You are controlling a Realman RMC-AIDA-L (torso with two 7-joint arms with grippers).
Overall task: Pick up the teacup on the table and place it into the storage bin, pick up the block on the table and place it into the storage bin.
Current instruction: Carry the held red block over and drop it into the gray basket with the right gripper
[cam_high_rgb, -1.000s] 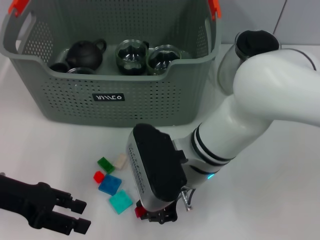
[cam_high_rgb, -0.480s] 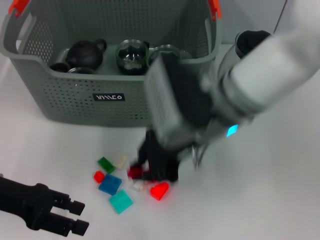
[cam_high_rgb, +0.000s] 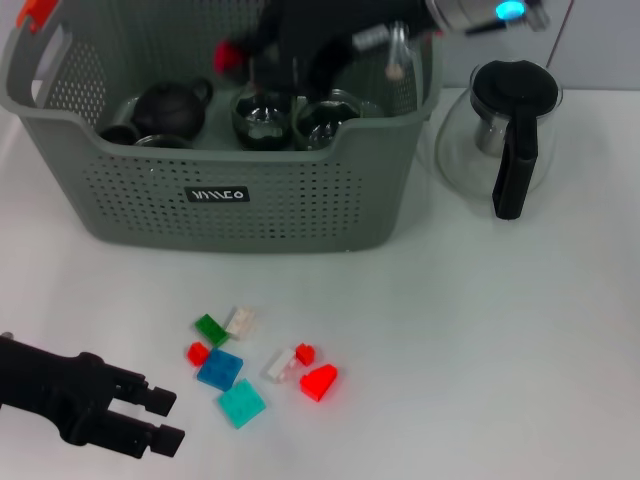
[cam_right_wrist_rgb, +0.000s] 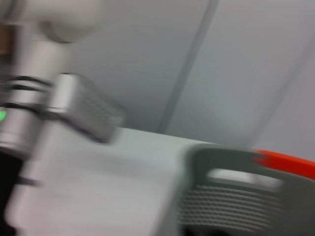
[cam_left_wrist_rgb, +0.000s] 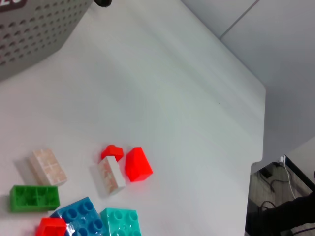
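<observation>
The right hand [cam_high_rgb: 262, 55] is a dark blur above the storage bin [cam_high_rgb: 225, 195], a small red block [cam_high_rgb: 227, 55] at its tip; its grip cannot be made out. Below it, inside the bin, sit dark teacups [cam_high_rgb: 265, 115]. The left hand [cam_high_rgb: 150, 420], fingers apart, hovers low over the table [cam_high_rgb: 480, 350] beside scattered blocks [cam_high_rgb: 232, 385].
</observation>
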